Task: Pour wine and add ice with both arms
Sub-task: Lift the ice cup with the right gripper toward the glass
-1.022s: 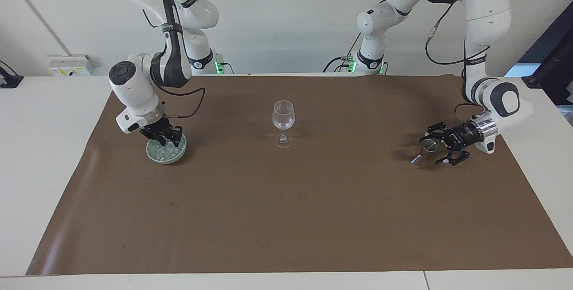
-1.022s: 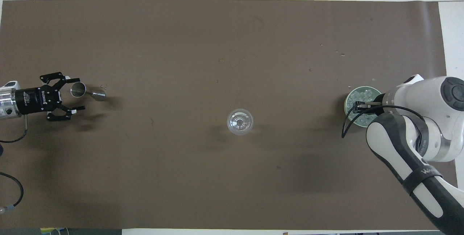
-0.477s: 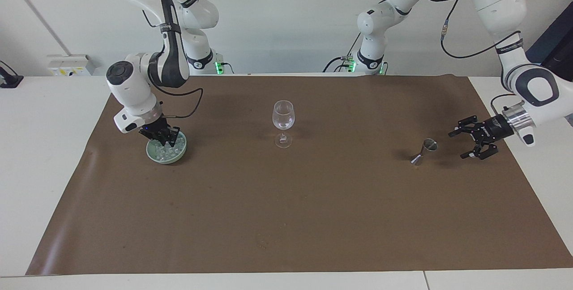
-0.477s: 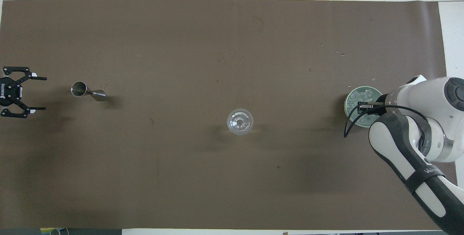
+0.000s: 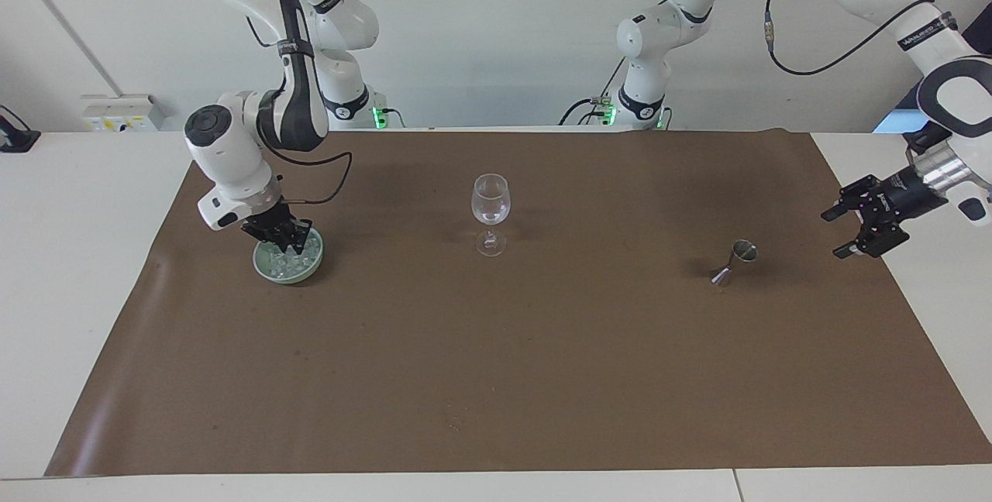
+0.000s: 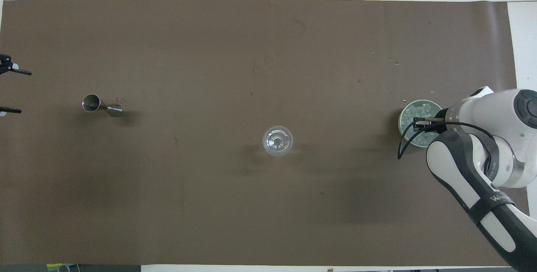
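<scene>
Ice [image 5: 293,257] is lying heaped in a pale green bowl [image 5: 267,267] at the left of the facing frame, on the brown mat [image 5: 496,378] covering the tabletop [image 5: 70,254]. Right gripper [image 5: 284,237] is reaching down into that bowl among the chunks; whether its fingers are clenched or released I cannot tell. Standing upright at the frame's middle is the wine glass [image 5: 490,211], with a little clear liquid sitting in its bowl. Toward the right of the frame, a small metal jigger [image 5: 736,260] is standing on the mat. Left gripper [image 5: 864,225] is hanging at the right edge over the mat's border, fingers spread wide and grasping nothing, apart from the jigger.
</scene>
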Controlling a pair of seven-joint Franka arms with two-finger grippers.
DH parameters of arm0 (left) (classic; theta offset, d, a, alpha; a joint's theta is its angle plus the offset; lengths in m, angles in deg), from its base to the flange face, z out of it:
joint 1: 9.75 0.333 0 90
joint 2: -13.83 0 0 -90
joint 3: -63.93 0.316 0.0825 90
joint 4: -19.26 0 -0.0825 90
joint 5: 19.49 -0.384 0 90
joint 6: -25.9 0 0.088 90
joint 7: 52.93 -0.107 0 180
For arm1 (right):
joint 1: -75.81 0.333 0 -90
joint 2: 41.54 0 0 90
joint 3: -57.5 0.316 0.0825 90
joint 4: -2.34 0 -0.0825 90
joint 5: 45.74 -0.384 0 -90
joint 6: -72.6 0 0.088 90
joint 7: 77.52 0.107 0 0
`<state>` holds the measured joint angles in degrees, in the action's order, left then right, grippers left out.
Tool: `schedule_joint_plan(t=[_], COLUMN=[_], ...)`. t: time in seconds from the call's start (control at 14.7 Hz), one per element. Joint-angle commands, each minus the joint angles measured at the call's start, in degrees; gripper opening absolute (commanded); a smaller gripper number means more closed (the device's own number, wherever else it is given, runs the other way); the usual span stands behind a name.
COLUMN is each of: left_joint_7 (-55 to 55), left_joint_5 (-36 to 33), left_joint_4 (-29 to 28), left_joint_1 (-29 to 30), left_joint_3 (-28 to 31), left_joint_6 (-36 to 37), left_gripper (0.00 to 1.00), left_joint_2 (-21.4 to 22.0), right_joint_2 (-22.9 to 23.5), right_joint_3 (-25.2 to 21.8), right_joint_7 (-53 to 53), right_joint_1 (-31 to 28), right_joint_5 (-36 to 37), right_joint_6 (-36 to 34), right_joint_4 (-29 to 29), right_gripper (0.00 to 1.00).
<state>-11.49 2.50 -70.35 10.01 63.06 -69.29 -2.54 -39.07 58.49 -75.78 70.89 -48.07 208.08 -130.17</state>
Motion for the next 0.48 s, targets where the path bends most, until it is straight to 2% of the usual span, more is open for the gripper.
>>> schedule_joint_plan(t=[0.0, 0.2, 0.41], left_joint_7=[-1.1, -8.4, -17.0], left_joint_5=[-6.2, -9.8, -11.3], left_joint_4=[-1.1, -1.7, -3.9], left_joint_1=[-4.4, -8.8, -11.5], left_joint_3=[0.3, 0.3, 0.3], left_joint_6=[1.7, 1.8, 1.6], left_gripper=[1.00, 1.00, 1.00], left_joint_2=[4.6, 8.4, 12.1], right_joint_2=[-0.8, -0.4, -0.2], right_joint_3=[0.6, 0.6, 0.6], right_joint_7=[2.8, 8.8, 19.7], right_joint_1=[0.2, 4.2, 11.1], right_joint_5=[-0.8, -0.9, -1.1], right_joint_6=[-4.0, -17.2, -23.6], right_joint_4=[3.2, 14.3, 22.2], right_gripper=[0.07, 0.07, 0.08])
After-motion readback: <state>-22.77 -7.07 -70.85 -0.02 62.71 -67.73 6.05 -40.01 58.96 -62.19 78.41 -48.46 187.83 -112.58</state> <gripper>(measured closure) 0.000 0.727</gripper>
